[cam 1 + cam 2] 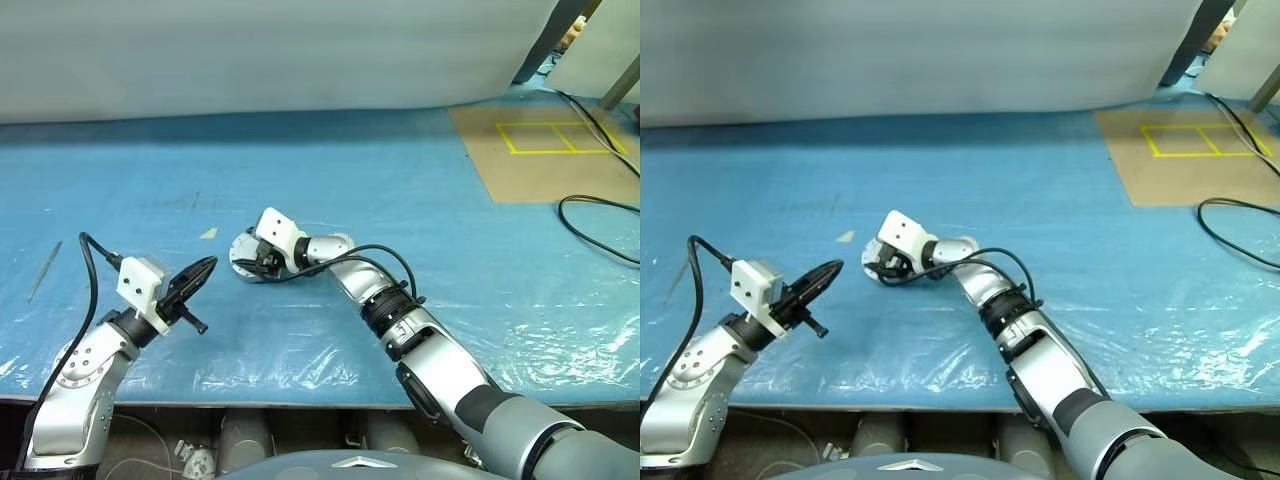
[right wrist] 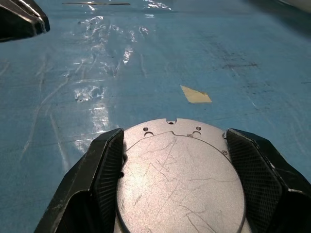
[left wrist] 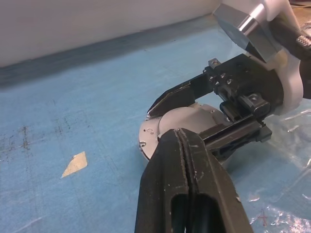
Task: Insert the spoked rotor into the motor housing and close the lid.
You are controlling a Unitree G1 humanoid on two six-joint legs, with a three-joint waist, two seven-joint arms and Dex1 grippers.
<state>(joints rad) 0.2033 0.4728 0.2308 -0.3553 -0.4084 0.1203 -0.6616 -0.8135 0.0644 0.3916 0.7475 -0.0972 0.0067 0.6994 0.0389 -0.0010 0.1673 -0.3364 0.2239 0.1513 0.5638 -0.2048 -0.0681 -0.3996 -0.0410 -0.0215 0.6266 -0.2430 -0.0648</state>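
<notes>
The motor housing (image 2: 180,174) sits on the blue plastic-covered worktop (image 1: 400,170), roughly midway between its left and right edges and nearer the front edge than the back. A flat, scratched silver lid (image 3: 182,119) covers its top, so neither the copper windings nor the spoked rotor can be seen; whether the rotor is already inside cannot be told. The right gripper (image 2: 177,162) straddles the housing with one black finger against each side of the round body, jaws wide and clamped on it. The left gripper (image 1: 195,278) hangs off to the left, above the worktop and apart from the housing, fingers pressed together on nothing. A small tan scrap of tape (image 2: 196,94) lies just beyond the housing.

The housing looks like solid metal: rigid, fairly heavy for its size, and smooth enough to slip or rotate between the pads. The safest hold is probably across its full width on the side wall, low down, leaving the lid free to be pressed flat from above.
</notes>
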